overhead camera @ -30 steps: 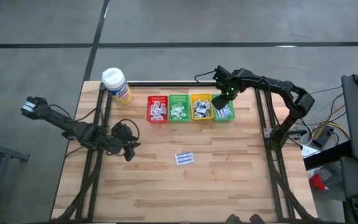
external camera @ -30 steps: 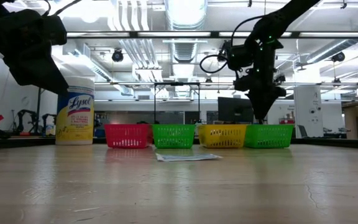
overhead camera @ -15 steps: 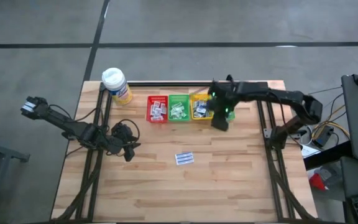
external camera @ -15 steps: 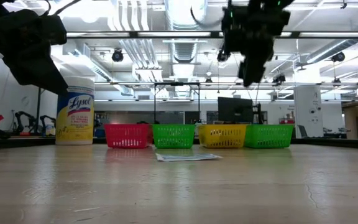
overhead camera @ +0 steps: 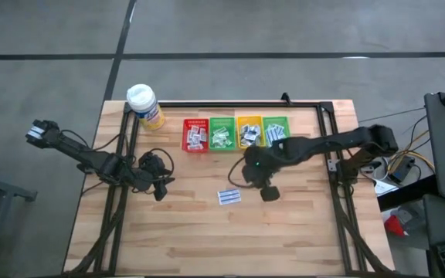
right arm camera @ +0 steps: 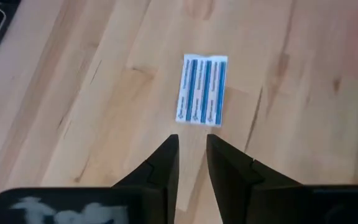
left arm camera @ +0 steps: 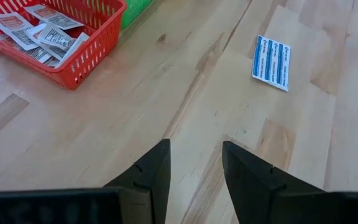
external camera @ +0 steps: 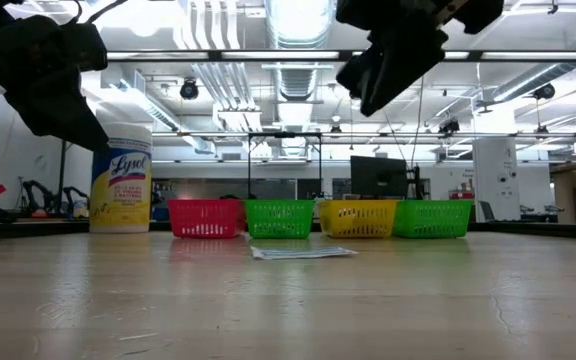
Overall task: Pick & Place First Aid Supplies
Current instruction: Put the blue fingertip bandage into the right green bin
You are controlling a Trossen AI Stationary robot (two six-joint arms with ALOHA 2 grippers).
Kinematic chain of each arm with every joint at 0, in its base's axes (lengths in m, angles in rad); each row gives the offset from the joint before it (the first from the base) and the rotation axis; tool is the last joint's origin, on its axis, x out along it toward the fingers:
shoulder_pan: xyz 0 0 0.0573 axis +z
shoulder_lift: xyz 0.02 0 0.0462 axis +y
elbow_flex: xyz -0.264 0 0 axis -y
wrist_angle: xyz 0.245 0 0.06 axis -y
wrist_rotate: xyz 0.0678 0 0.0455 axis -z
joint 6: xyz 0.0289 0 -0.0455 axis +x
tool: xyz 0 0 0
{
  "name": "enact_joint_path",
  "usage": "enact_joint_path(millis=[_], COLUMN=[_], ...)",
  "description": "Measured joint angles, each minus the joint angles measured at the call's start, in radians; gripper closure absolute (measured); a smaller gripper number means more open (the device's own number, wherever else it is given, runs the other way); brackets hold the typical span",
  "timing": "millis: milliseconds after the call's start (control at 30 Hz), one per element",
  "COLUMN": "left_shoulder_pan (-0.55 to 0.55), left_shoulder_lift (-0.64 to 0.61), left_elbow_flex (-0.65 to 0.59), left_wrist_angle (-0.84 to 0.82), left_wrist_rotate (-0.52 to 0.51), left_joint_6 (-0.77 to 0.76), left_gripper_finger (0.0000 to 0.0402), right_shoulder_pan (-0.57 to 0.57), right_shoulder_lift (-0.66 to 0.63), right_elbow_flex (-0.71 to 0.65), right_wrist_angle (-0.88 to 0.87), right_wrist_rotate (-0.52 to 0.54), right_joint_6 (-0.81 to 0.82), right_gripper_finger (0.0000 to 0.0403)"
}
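Right wrist view shows what the high view can't resolve: the blue-striped packet (right arm camera: 202, 90) is several strips side by side, flat on the worktop (overhead camera: 300, 224), just ahead of the right gripper (right arm camera: 192, 152), jaws narrow, nothing between them. High view puts that packet near worktop centre, right gripper above it, just beside. Left gripper (left arm camera: 194, 165) near the left edge, jaws apart, empty. Bins along the far edge: red bin (left arm camera: 82, 46) holds white sachets w/ red & grey print; green bin (overhead camera: 222, 133), yellow bin (overhead camera: 249, 131), 2nd green bin (overhead camera: 276, 128) also hold packets. Low view shows only bin walls.
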Motion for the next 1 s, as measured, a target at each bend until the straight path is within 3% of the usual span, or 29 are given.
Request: enact_joint_path(millis=[267,667,1000], left_shoulder_pan=[0.000,0.000,0.000], left_shoulder_lift=[0.000,0.000,0.000], left_elbow_flex=[0.000,0.000,0.000], left_wrist_angle=[0.001,0.000,0.000], left_wrist_rotate=[0.020,0.046,0.048], left_joint_6=[0.002,0.027,0.034], left_gripper_finger=[0.0264,0.0264,0.0264], right_shoulder_pan=[0.044,0.044,0.044], right_shoulder_lift=[0.134,0.385,0.560], right_elbow_flex=[0.103,0.299,0.379], right_wrist_angle=[0.006,-0.131,-0.173], right_wrist_rotate=[0.018,0.020,0.051], right_joint_6=[0.023,-0.041,-0.021], right_gripper_finger=[0.0304,0.0226,0.0213])
